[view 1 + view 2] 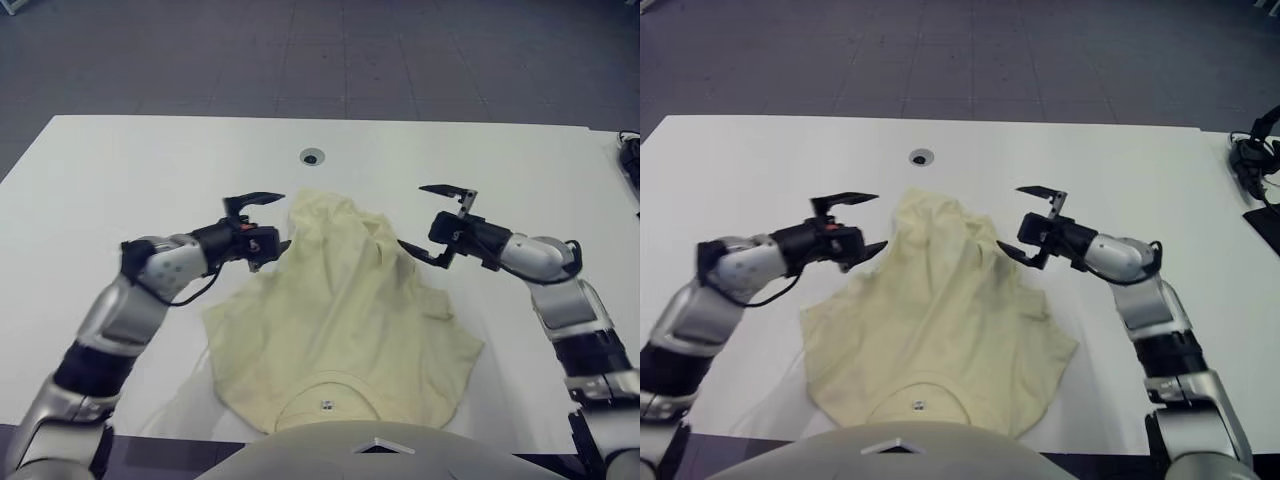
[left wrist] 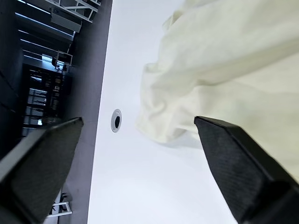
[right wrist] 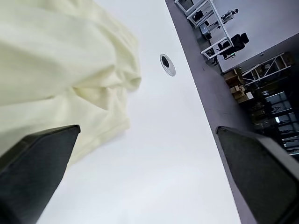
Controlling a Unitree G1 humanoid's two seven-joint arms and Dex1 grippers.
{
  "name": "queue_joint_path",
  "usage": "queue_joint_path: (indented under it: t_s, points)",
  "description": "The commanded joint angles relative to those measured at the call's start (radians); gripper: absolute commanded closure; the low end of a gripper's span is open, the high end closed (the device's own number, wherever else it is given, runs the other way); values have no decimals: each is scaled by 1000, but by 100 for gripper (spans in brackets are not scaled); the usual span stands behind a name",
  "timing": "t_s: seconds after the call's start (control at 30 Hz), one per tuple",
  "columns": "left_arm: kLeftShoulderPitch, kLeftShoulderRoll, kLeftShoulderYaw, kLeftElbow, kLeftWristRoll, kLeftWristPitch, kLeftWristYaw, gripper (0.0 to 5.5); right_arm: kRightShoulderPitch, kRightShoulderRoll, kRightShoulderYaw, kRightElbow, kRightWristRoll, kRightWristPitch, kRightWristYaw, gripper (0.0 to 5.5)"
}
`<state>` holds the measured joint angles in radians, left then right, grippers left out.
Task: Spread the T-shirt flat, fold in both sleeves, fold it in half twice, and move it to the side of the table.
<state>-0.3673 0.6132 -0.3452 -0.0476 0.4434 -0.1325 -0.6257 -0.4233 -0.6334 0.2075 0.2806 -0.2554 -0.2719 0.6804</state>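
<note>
Left eye view, item one: pale yellow T-shirt (image 1: 340, 320), lying crumpled at the middle of the white table (image 1: 120, 170), collar at the near edge, far end bunched into a ridge. Item two: left gripper (image 1: 285, 220), fingers spread wide, holding nothing, lower finger at the cloth's left edge; contact unclear. Item three: right gripper (image 1: 411, 215), likewise spread wide and empty, lower finger at the cloth's right edge. Item four: round table hole (image 1: 312, 157), beyond the shirt.

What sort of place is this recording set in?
Probably a robotics lab or workshop: a white table with a cable hole on a grey tiled floor, with metal racks, an office chair and boxes in the hall behind.
</note>
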Motion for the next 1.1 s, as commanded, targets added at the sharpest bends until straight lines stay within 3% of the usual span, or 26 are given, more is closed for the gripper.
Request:
queue_joint_path:
  t_s: [0.03, 0.1, 0.53, 0.83, 1.1]
  points:
    - [-176, -107, -66, 235, 78, -62, 94, 33, -184, 37, 82, 255, -113, -126, -62, 10]
    - [-210, -117, -85, 316, 107, -92, 120, 11, -219, 69, 99, 331, -113, -166, -67, 10]
    - [-180, -92, -125, 479, 160, -183, 140, 11, -356, 126, 233, 682, -261, -296, -147, 10]
    - [-111, -38, -120, 499, 168, -199, 158, 11, -412, 23, 314, 773, -414, -271, -298, 10]
    - [-111, -35, -119, 502, 167, -190, 174, 11, -445, -7, 312, 800, -457, -229, -442, 10]
